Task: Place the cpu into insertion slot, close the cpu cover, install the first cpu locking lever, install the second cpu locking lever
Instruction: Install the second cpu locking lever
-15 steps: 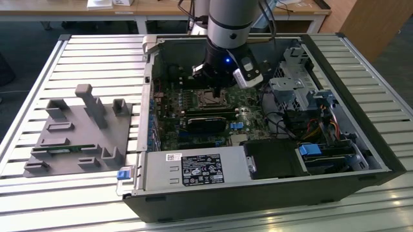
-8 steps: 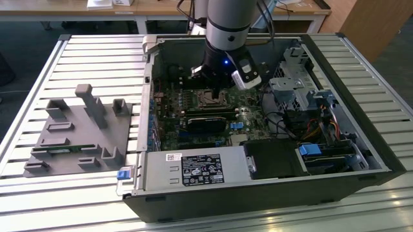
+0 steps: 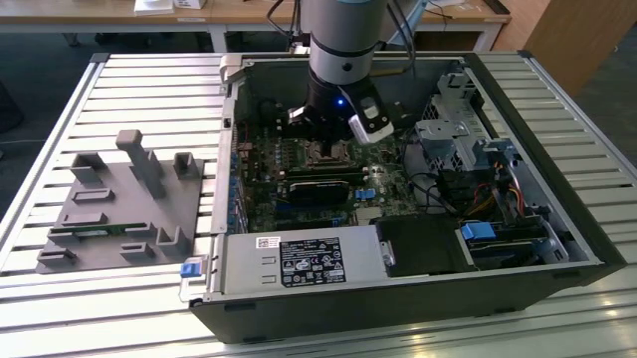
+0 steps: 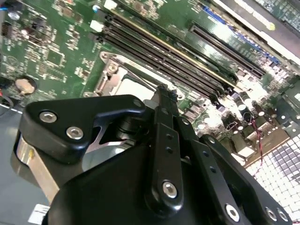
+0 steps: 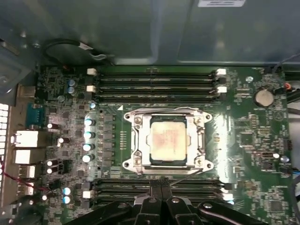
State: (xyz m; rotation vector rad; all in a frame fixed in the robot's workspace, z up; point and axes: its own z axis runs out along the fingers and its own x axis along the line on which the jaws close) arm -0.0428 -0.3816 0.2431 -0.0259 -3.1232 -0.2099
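Your gripper [image 5: 161,183], fingers pressed together, is hovering beside the cover [image 5: 168,139], which is framing the seated cpu [image 5: 168,140].

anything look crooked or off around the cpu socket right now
Nothing stands out. In the first wrist view the cpu lies square and flat in the insertion slot, with the cpu cover down around it, parallel to the memory slots. The end effector sits just beside the socket's edge.
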